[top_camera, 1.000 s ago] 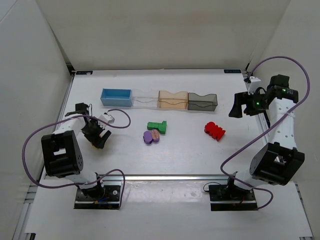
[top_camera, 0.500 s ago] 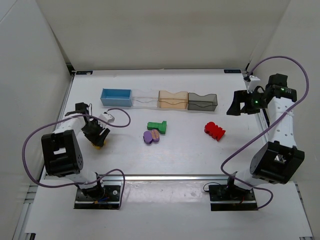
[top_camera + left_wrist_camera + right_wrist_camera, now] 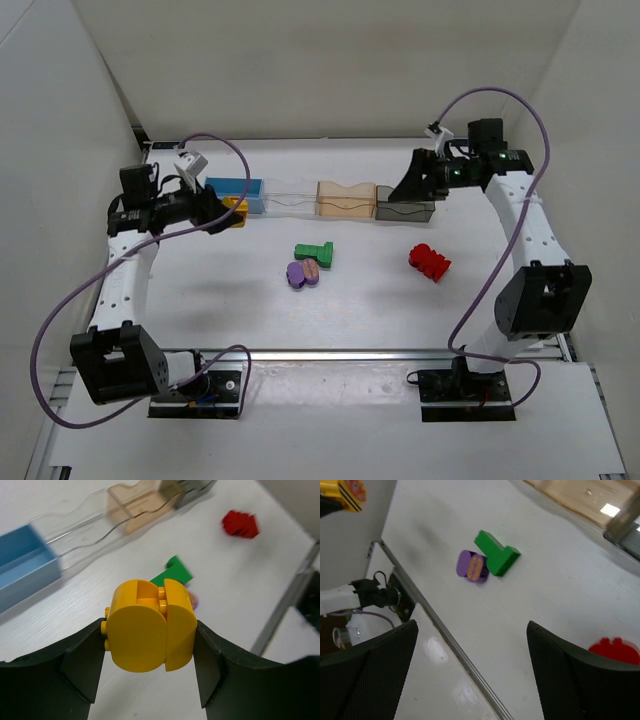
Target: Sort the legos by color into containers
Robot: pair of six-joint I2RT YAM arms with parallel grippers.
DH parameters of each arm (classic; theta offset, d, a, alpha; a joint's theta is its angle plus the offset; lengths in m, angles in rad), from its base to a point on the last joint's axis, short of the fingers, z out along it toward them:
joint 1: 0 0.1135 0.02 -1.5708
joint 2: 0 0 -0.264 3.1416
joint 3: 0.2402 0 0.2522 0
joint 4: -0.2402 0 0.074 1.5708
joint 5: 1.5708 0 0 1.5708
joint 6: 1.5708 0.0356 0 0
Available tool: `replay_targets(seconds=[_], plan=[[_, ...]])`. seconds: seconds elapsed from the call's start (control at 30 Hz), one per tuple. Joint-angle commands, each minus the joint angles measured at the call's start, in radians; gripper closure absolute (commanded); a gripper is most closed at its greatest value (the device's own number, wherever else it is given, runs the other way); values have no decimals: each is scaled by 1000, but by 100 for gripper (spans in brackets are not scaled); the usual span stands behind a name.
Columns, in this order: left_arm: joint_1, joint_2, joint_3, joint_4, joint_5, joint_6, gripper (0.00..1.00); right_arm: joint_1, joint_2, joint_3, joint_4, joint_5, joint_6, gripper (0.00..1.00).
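Note:
My left gripper (image 3: 228, 211) is shut on the yellow lego (image 3: 150, 625) and holds it in the air beside the blue container (image 3: 232, 193). The clear container (image 3: 290, 199), the pale orange container (image 3: 345, 199) and the smoky grey container (image 3: 405, 203) stand in a row to the right of the blue one. The green lego (image 3: 314, 253), the purple and pink lego (image 3: 302, 273) and the red lego (image 3: 429, 260) lie on the table. My right gripper (image 3: 408, 186) is open and empty, raised near the grey container.
White walls close the table at the left, back and right. A metal rail (image 3: 330, 352) runs along the near edge. Purple cables loop off both arms.
My left gripper has risen from the table's left side with the yellow lego and moved back toward the blue container. My right arm has swung from the far right edge in toward the grey container.

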Motion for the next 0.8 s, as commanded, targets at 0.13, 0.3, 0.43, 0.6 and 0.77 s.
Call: replay_targets(seconds=[0.13,0.3,0.43,0.6,0.77], plan=[[-133,-10,49,175,38,-246,80,174,99,224,114,-13,191,12],[-265,-13,79,186,-181,-215,82,326,155,327,144,104,259,17],[-347,-10,108,182,-354,-108,83,394,196,383,146,150,297,24],[-434,-7,141,169,-528,-27,85,446,260,455,129,181,303,25],[-456,-4,139,198,-510,-22,85,474,302,508,123,179,294,25]])
